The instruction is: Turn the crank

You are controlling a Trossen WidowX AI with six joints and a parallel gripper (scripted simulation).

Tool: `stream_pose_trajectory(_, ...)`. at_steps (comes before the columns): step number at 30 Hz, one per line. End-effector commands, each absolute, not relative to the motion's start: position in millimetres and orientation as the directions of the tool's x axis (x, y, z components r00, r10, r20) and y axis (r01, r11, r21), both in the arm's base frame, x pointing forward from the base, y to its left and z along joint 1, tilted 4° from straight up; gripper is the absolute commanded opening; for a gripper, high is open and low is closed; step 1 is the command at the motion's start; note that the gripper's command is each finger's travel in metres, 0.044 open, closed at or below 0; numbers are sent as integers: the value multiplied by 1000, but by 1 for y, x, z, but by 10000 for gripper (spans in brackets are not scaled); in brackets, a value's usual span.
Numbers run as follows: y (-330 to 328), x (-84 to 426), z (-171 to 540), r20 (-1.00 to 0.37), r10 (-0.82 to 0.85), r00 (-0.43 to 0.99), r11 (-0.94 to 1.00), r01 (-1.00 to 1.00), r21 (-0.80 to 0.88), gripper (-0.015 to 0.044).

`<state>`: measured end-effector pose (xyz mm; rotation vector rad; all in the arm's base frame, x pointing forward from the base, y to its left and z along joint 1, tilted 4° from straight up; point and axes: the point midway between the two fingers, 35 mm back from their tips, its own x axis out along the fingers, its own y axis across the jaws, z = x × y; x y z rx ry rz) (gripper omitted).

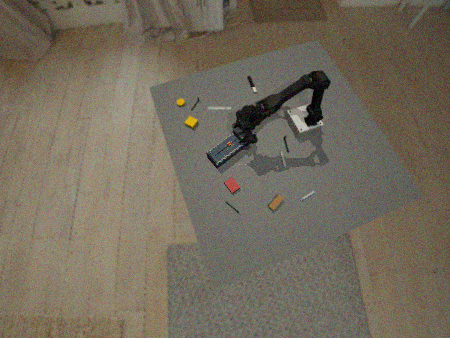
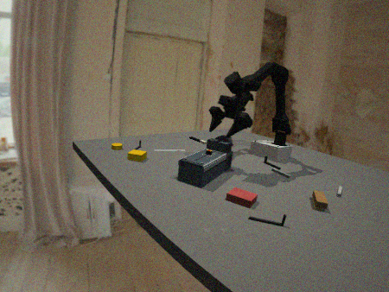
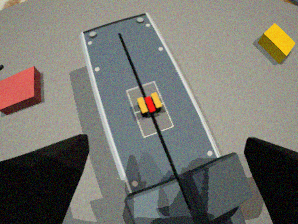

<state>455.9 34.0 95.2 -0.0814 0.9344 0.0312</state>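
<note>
The machine [image 1: 215, 158] [image 2: 190, 171] [image 3: 107, 75] is a long blue-grey box with a slotted top and a raised housing [image 2: 219, 145] [image 3: 225, 177] at the end nearer the arm. In the wrist view, the red pointer [image 3: 150, 104] sits in the slot between the two brass marks [image 3: 142, 105] [image 3: 156, 100]. It looks about level with them; a small offset cannot be ruled out. My gripper [image 1: 245, 138] [image 2: 220, 133] [image 3: 170, 145] is open and empty, above the housing end with its fingers wide apart. The crank handle is out of the wrist view and cannot be made out in the top and exterior views.
A red block [image 1: 232, 185] [image 2: 241, 197] [image 3: 21, 91] lies on one side of the machine, a yellow block [image 1: 191, 122] [image 2: 137, 155] [image 3: 274, 44] on the other. A yellow disc [image 1: 180, 102] [image 2: 117, 146], an orange block [image 1: 276, 202] [image 2: 320, 200] and several thin black and white pieces lie around.
</note>
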Motion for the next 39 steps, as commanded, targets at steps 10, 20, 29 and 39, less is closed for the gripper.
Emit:
stream_pose_trajectory(10, 34, 457, 95, -801, -11, 598, 997, -56, -56, 440)
stream_pose_trajectory(20, 37, 458, 146, -802, -8, 597, 997, -62, -56, 440)
stream_pose_trajectory(29, -1, 430, 147, -808, 81, 584, 980, -194, -42, 440)
stream_pose_trajectory(39, -43, 381, 148, -768, 216, 602, 924, -381, -38, 440)
